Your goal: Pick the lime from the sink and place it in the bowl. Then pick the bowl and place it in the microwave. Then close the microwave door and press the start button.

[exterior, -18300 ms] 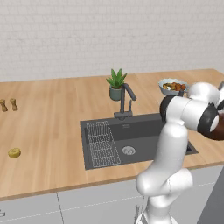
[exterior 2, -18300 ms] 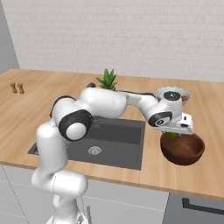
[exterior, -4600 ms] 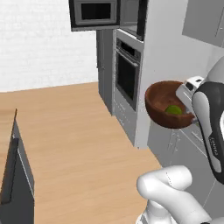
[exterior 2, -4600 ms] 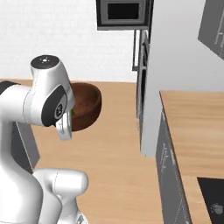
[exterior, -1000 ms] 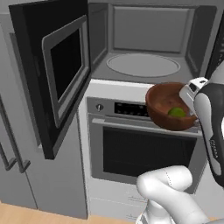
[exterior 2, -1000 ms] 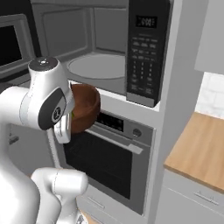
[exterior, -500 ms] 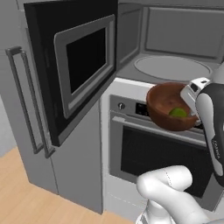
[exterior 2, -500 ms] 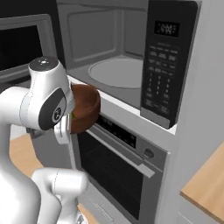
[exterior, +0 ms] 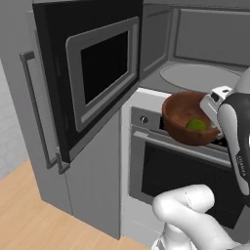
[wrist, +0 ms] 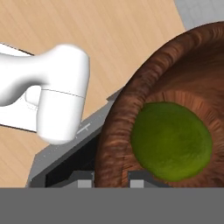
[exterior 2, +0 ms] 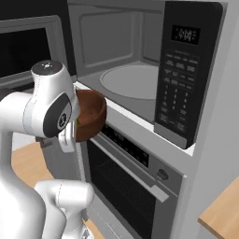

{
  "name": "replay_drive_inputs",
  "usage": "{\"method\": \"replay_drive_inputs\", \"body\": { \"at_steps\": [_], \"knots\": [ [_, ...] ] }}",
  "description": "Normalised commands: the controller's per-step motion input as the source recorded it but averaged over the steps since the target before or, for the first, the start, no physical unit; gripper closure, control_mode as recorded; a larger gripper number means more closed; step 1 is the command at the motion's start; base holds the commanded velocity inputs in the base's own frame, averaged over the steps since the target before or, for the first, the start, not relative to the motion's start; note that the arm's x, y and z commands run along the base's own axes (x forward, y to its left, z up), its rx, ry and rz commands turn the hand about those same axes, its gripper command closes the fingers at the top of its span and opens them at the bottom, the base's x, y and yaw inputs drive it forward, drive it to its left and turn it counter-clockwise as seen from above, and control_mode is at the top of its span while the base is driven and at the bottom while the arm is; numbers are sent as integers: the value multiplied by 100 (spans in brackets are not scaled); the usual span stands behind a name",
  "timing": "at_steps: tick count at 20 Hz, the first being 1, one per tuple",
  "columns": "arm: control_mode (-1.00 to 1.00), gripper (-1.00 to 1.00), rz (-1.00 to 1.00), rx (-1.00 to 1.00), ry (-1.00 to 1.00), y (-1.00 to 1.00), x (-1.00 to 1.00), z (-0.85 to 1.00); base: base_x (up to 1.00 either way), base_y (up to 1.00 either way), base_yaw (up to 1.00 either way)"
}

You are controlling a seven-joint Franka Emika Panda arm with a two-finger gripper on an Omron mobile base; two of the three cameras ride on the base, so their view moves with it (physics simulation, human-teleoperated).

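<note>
My gripper [wrist: 111, 177] is shut on the near rim of the dark reddish-brown bowl [wrist: 127, 109]. One fingertip [wrist: 81, 176] is outside the wall and the other inside. The lime [wrist: 170, 140] lies on the bowl's bottom. In the left base view the bowl [exterior: 183, 119] with the lime [exterior: 196, 125] hangs in front of the microwave [exterior: 195, 44], just below its cavity floor, held by the gripper [exterior: 213, 108]. The microwave door [exterior: 93, 73] stands swung open to the left. The pale turntable [exterior 2: 133, 80] is bare. The bowl [exterior 2: 92, 114] is partly behind my arm. The sink is out of view.
The microwave's black control panel [exterior 2: 179, 74] sits right of the cavity. A larger oven [exterior: 180, 171] with a control strip is directly below. A tall grey cabinet door with a handle [exterior: 34, 112] stands to the left over wooden floor [exterior: 24, 215]. A wooden counter corner [exterior 2: 224, 210] is at the right.
The base has driven on, so the microwave, door and oven look larger and sit further right in the left base view. The bowl with the lime stays held in the gripper.
</note>
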Motion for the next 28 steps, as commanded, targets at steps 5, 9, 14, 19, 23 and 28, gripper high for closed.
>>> {"method": "replay_drive_inputs", "body": {
  "at_steps": [5, 9, 14, 19, 23, 28],
  "knots": [
    [100, 100, 0, 0, 0, 0, 0, 0, 47, 0, 1],
    [-100, 100, 0, 0, -5, 0, 0, 9, 0, 5, 0],
    [-100, 100, -6, 0, -20, 9, -3, 67, 0, 0, 0],
    [-100, 100, -15, 0, -10, 0, 11, 54, 0, 0, 0],
    [-100, 100, -22, 0, -1, 0, 37, 37, 0, 0, 0],
    [-100, 100, -26, 0, -17, 0, 54, 20, 0, 0, 0]
  ]
}}
